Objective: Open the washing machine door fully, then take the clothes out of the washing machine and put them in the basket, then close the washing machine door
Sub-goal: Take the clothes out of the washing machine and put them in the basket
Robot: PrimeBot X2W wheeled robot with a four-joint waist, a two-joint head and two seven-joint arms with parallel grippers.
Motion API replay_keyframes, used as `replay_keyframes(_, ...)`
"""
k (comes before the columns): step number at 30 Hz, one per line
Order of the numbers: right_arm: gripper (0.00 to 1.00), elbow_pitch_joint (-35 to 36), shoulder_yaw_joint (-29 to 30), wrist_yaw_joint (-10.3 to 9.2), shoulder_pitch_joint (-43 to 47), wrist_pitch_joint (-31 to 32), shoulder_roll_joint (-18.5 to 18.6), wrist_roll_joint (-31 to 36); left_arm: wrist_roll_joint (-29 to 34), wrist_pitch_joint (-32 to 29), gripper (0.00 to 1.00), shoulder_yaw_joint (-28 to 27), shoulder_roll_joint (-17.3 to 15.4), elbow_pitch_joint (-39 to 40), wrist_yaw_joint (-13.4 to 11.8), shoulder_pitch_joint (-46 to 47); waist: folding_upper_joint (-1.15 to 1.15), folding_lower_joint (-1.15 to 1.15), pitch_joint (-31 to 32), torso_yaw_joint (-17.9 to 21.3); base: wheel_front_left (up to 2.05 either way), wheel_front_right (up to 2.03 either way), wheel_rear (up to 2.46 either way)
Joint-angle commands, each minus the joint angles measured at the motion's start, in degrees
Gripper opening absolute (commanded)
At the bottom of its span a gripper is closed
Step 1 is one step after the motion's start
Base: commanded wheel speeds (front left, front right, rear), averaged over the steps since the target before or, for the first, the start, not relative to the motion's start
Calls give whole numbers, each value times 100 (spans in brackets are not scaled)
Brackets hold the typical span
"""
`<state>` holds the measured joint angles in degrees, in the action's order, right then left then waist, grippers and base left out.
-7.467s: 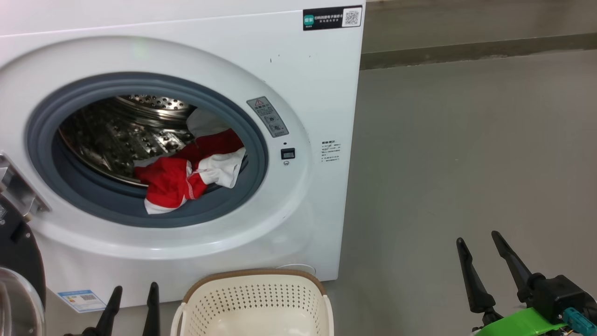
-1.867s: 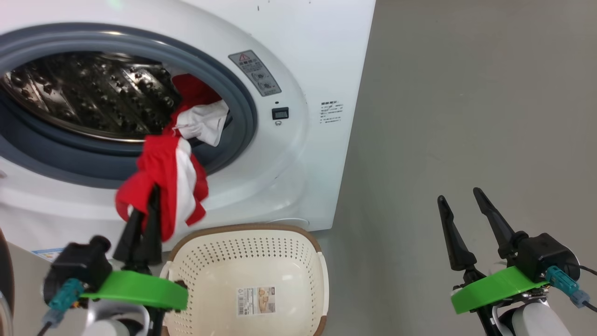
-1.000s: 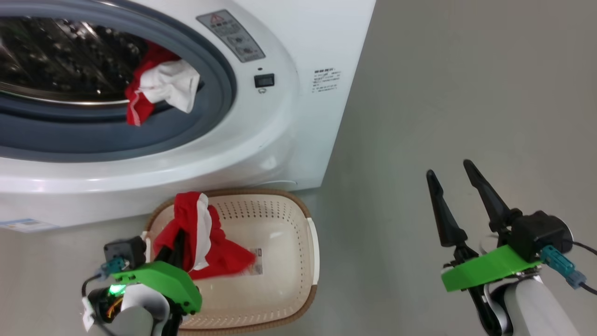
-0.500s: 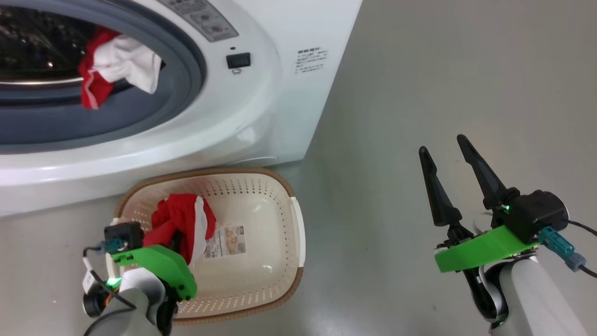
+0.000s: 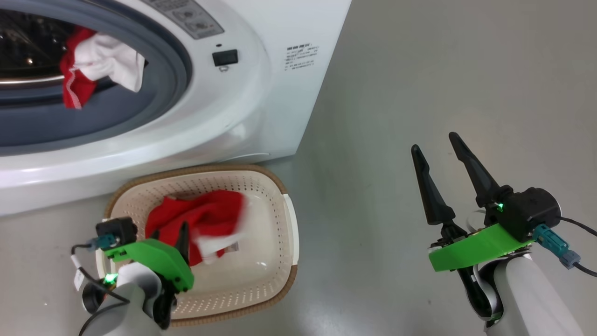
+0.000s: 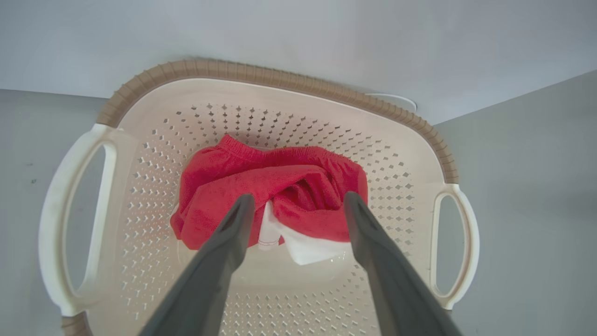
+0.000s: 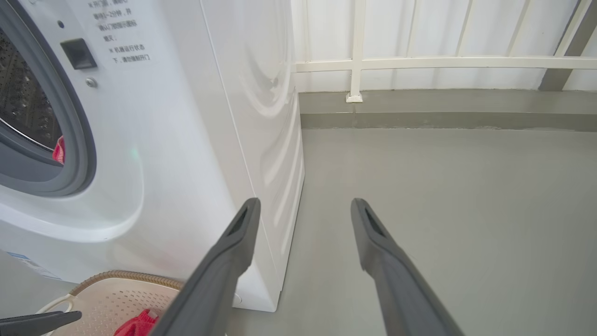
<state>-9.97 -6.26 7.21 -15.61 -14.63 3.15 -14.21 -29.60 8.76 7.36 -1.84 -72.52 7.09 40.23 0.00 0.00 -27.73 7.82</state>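
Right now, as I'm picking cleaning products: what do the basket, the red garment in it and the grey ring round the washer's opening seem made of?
Basket: likely moulded cream plastic, smooth with a slight sheen and punched holes; the brown rim only imitates weave. Garment: soft matte knit cloth, judging by its ribbed hem and crumpled folds. Grey ring: probably rubber, matte and smooth.

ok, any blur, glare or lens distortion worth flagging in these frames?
Head view: the red garment in the basket is smeared at its white edge, which looks like motion blur; soft highlights on the washing machine front. Left wrist view: garment sharp, wide-angle lens bows the basket rim. Right wrist view: wavy reflections on the machine's side panel.
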Motion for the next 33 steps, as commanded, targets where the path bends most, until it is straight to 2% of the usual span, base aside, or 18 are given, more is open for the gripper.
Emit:
replay_keyframes(1, 100, 106, -128, 28, -43, -37, -18, -64, -141, 146, 100, -94, -139, 181, 35, -41, 0, 0, 85, -26, 0, 0, 0)
replay_keyframes(9, 100, 37, -109, 28, 78, -37, -18, -114, -337, 486, 100, 44, -128, 416, 38, -226, 0, 0, 407, -126, 0, 0, 0)
replay_keyframes(14, 100, 5, -62, 28, 208, -37, 31, -126, -373, 617, 100, 255, -204, 1184, 39, -547, 0, 0, 732, -257, 0, 0, 0)
replay_keyframes(17, 100, 8, -41, 28, 257, -37, 49, -122, -396, 620, 100, 163, -260, 1623, 39, -704, 0, 0, 838, -309, 0, 0, 0)
replay_keyframes(26, 100, -10, 23, 28, 480, -37, 140, -108, 190, 623, 100, -382, -275, 3304, 5, -1573, 0, 0, 1330, -468, 0, 0, 0)
replay_keyframes(33, 100, 5, 137, 28, 689, -37, 147, -59, 828, 623, 100, -787, -192, 4479, -190, -2221, 0, 0, 1724, -528, 0, 0, 0)
